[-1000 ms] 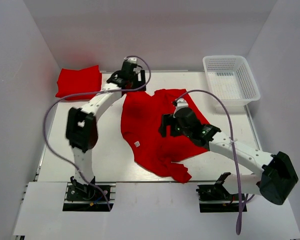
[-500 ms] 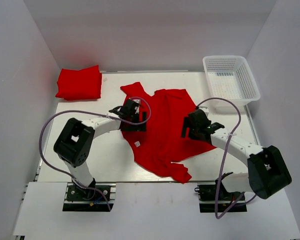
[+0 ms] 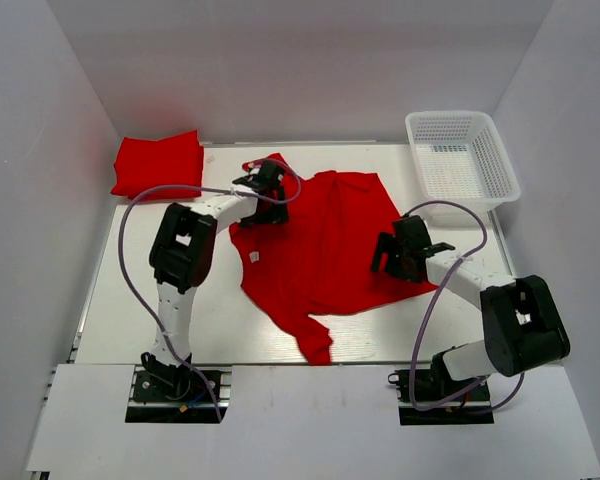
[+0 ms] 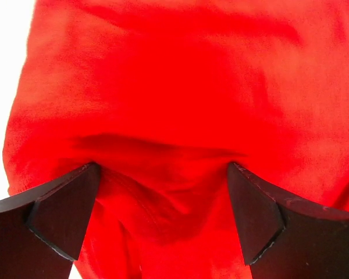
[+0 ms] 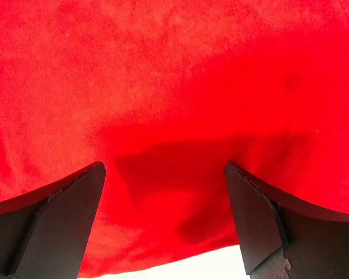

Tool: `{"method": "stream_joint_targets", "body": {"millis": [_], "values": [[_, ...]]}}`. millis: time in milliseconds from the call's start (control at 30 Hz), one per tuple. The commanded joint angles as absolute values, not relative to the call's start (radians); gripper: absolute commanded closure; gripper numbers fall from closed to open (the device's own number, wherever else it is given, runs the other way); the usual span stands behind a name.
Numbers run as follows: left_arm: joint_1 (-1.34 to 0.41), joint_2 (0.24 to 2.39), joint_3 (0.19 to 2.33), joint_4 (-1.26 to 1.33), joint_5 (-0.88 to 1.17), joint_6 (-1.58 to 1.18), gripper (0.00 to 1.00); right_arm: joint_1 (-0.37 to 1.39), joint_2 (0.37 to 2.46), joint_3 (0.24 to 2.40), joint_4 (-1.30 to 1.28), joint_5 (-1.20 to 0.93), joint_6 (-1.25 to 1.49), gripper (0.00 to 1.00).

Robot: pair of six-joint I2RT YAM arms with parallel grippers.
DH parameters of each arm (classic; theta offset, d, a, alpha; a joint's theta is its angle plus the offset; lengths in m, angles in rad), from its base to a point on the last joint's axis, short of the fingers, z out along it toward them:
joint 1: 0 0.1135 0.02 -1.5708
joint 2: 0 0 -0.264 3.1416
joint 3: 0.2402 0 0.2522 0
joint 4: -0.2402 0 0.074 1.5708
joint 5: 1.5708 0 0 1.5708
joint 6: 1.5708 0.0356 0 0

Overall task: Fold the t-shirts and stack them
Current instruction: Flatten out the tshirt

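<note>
A bright red t-shirt (image 3: 315,245) lies spread and rumpled on the middle of the table, its white neck tag (image 3: 252,257) showing at the left. My left gripper (image 3: 270,190) is open, low over the shirt's far left corner; red cloth (image 4: 174,116) fills the gap between its jaws. My right gripper (image 3: 392,250) is open, low over the shirt's right edge; in its wrist view the cloth (image 5: 174,87) lies between the jaws with white table just below the hem. A folded red t-shirt (image 3: 158,164) lies at the far left.
A white mesh basket (image 3: 462,160) stands at the far right corner. White walls close in the table on three sides. The table's near edge (image 3: 280,362) runs just in front of the arm bases.
The shirt has been dragged left and flattened; its lower sleeve has shifted left. My left gripper moved down over the far left corner. My right gripper moved slightly right and nearer.
</note>
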State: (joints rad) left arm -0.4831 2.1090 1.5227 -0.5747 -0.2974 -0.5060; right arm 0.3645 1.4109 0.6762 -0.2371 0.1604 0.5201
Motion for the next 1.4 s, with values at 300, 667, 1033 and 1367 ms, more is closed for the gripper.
{"method": "stream_joint_targets", "body": {"millis": [300, 667, 1033, 1367], "values": [[-0.272, 2.53, 2.147, -0.568, -0.149, -0.145, 0.0, 0.291, 1.483, 0.698, -0.225, 0.057, 0.456, 0.1], [-0.304, 2.093, 1.887, -0.541, -0.061, -0.127, 0.0, 0.301, 1.321, 0.784, -0.195, 0.011, 0.37, 0.1], [-0.313, 1.318, 0.91, -0.283, 0.217, -0.439, 0.0, 0.293, 1.128, 0.732, -0.294, 0.061, 0.391, 0.1], [-0.555, 1.421, 0.935, -0.365, 0.056, -0.356, 0.0, 0.295, 1.052, 0.618, -0.308, 0.032, 0.431, 0.1]]}}
